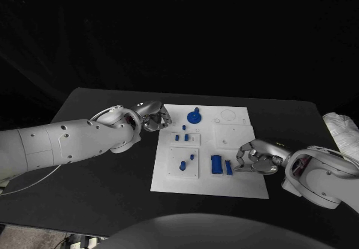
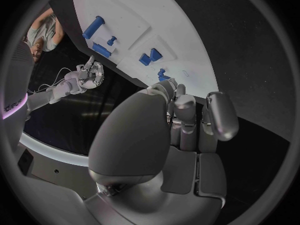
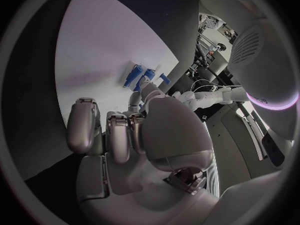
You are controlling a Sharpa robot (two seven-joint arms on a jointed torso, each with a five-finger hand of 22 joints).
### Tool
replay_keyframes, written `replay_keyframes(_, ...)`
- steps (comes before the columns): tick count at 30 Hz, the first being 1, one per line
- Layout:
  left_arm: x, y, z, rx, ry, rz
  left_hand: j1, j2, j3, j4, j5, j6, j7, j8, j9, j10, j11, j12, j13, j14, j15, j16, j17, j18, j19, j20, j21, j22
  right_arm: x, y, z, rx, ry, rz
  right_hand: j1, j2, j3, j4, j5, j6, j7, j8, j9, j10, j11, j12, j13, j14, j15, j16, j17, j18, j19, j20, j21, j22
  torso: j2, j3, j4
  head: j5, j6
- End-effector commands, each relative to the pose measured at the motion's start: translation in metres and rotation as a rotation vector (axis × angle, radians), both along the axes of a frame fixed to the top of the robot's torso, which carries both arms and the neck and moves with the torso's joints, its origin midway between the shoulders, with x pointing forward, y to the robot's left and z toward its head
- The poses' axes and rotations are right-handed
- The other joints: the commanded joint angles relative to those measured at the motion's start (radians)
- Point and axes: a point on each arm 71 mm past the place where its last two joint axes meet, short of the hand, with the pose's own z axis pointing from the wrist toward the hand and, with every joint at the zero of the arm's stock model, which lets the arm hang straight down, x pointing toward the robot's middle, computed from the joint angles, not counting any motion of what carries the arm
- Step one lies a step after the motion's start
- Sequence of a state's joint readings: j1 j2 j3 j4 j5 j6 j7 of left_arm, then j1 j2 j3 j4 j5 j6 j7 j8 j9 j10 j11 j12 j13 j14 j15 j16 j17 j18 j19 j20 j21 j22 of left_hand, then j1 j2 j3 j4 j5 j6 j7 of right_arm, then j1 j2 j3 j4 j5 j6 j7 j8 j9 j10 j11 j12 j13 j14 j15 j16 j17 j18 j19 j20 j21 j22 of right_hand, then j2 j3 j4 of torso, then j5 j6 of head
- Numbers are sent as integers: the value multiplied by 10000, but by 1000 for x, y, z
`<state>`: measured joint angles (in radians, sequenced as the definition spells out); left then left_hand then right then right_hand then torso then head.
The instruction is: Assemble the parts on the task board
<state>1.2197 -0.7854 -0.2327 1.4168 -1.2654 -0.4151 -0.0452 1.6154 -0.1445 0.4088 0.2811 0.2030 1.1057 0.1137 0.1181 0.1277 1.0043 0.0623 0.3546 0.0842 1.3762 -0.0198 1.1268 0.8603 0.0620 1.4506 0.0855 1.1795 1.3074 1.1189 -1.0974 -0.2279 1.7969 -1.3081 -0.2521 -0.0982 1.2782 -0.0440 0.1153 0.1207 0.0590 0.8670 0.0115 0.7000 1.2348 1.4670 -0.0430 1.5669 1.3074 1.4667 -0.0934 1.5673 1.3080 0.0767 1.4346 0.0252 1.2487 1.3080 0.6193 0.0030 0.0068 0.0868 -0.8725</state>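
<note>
Parts in blue sat scattered over the white task board (image 1: 187, 184), which lay in the middle of the black table (image 1: 90, 197). A round wheel-like part (image 1: 194, 116) stood near the board's far edge, two small blocks (image 1: 182, 137) lay side by side toward its left edge, and a small peg (image 1: 182, 165) sat nearer the front left corner. Two long parts (image 1: 221, 164) lay toward the board's right side. The right hand (image 1: 254, 158) hovered just beside them, fingers curled inward; whether it touched or held anything could not be told. The left hand (image 1: 152, 116) hung at the board's far left edge, fingers curled, apparently holding nothing.
</note>
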Motion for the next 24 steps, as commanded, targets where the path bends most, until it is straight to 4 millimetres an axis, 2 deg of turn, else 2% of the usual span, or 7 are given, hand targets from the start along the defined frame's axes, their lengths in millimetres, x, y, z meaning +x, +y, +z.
replay_keyframes(1, -1, -2, 1, -126, -117, -89, 5, 47, 53, 4, 35, 52, -13, 56, 12, 63, 19, 60, 9, -34, -17, 28, 11, 119, -46, -14, 39, 1657, 1, 3, 0, -239, -721, 280, 37, -106, -24, 128, -51, 42, 8, 398, 261, 1038, -105, 38, 2634, 1041, -64, 35, 2628, -96, 12, -86, 45, 1749, -6, 1, -1, 23, -2)
replay_keyframes(3, -1, -1, 1, -119, -106, -81, 5, 47, 53, 4, 35, 52, -13, 56, 12, 63, 19, 60, 9, -34, -17, 28, 11, 119, -46, -14, 39, 1657, 1, 5, -1, -275, -728, 281, 45, -105, -34, 152, -47, 134, 0, 598, 367, 1038, -105, 38, 2634, 1041, -63, 35, 2628, -92, 7, -93, 35, 1745, -7, 0, -6, 12, -2)
replay_keyframes(10, -1, -1, 1, -98, -73, -52, 3, 44, 54, 5, 33, 55, -13, 60, 14, 79, 16, 73, 14, -35, -14, 28, 9, 118, -46, -13, 42, 1657, 2, 9, -6, -388, -567, 350, -57, -174, -136, 305, -75, 45, -2, 737, 497, 1038, -107, 38, 2634, 1041, -67, 35, 2628, -86, -10, -101, 12, 1736, -4, 1, -4, 17, -2)
replay_keyframes(24, 0, -1, 1, -54, -9, -34, -1, 40, 53, 8, 32, 57, -12, 64, 16, 88, 16, 80, 17, -40, -10, 18, -8, 120, -51, -12, 28, 1654, 2, 12, -13, -611, -108, 459, -340, -632, -360, 877, -99, -194, -15, 776, 599, 1038, -120, 38, 2634, 1041, -80, 35, 2628, -75, -57, -117, -45, 1716, -5, 1, -3, 31, -2)
